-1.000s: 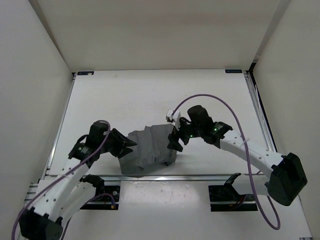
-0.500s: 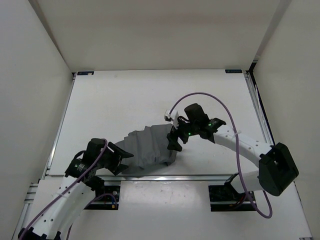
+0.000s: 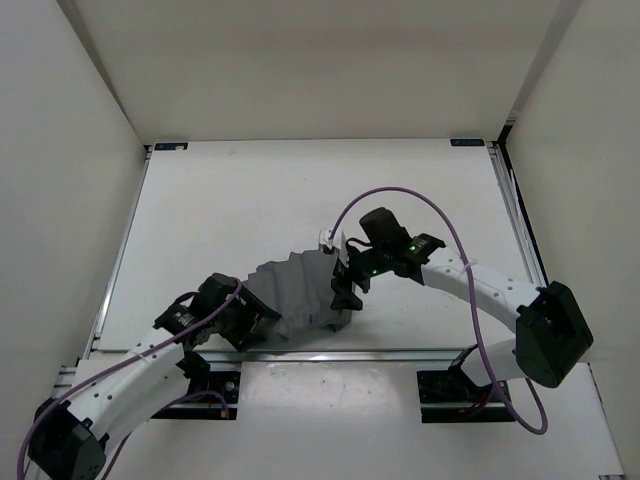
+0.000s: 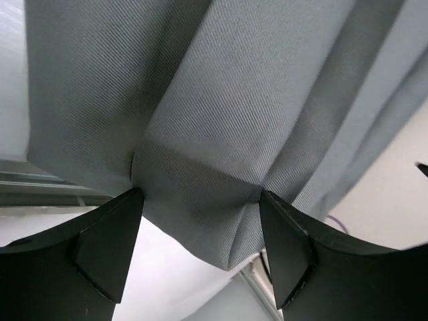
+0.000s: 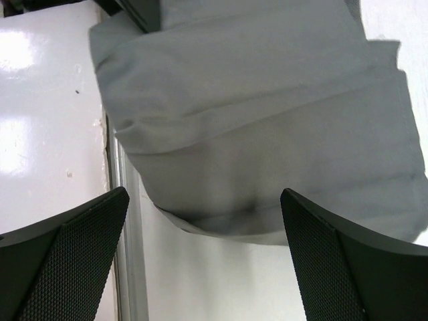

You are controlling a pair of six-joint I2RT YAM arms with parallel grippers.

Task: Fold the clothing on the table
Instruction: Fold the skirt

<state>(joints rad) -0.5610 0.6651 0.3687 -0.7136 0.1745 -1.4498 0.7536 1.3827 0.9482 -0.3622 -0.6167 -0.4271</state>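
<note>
The grey clothing (image 3: 298,293) lies bunched in wrinkled folds near the front edge of the white table (image 3: 250,200). My left gripper (image 3: 260,318) is at its near-left corner. In the left wrist view, the left gripper (image 4: 200,200) is open wide, and a folded corner of the clothing (image 4: 221,120) lies loose between the fingertips (image 4: 110,237). My right gripper (image 3: 344,290) hovers at the garment's right edge. The right wrist view shows the right gripper (image 5: 204,200) fully open, with the clothing (image 5: 254,114) just beyond the tips and nothing between them.
A silver rail (image 3: 400,352) runs along the near table edge right under the garment, and appears in the right wrist view as rail (image 5: 115,221). A purple cable (image 3: 400,195) loops over the right arm. Pale walls enclose the table on three sides.
My left arm came down toward the garment's near-left corner, its jaws spreading wider. My right gripper opened fully and shifted slightly left along the garment's right edge.
</note>
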